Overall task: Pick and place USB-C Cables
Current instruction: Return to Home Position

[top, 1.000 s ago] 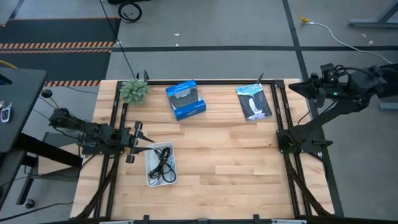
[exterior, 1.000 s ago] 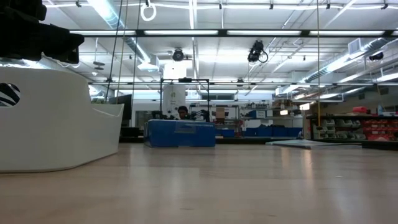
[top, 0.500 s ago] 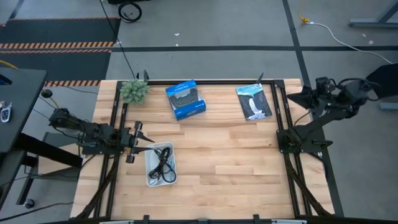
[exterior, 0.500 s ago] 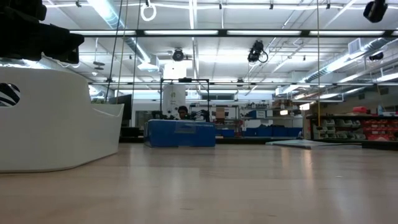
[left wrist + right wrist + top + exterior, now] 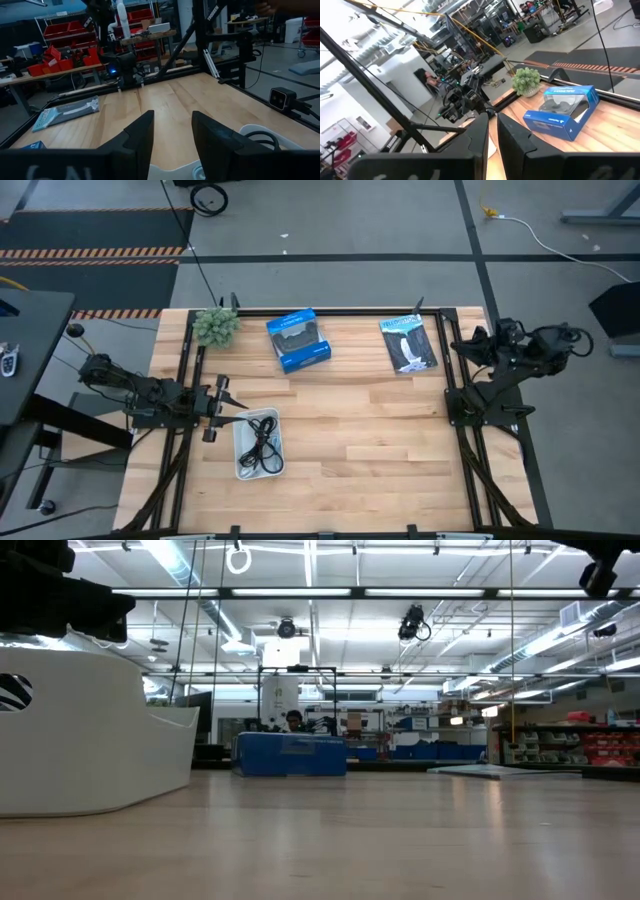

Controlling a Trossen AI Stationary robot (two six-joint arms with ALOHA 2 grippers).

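The USB-C cables (image 5: 265, 448) are seen coiled inside the white bin (image 5: 239, 455) at the near left of the surface (image 5: 370, 430). The left claw (image 5: 172, 120) is held spread just beside the bin's left side. The right claw (image 5: 493, 120) is held above the far right edge, its fingers nearly pressed together.

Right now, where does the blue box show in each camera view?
High view: the blue box sits at the table's far edge, left of centre.
Low view: far across the table, centre-left.
Left wrist view: only a corner shows, near the flat packet.
Right wrist view: in full, beside the plant.
Shared landmark: the white bin, also in the low and left wrist views.
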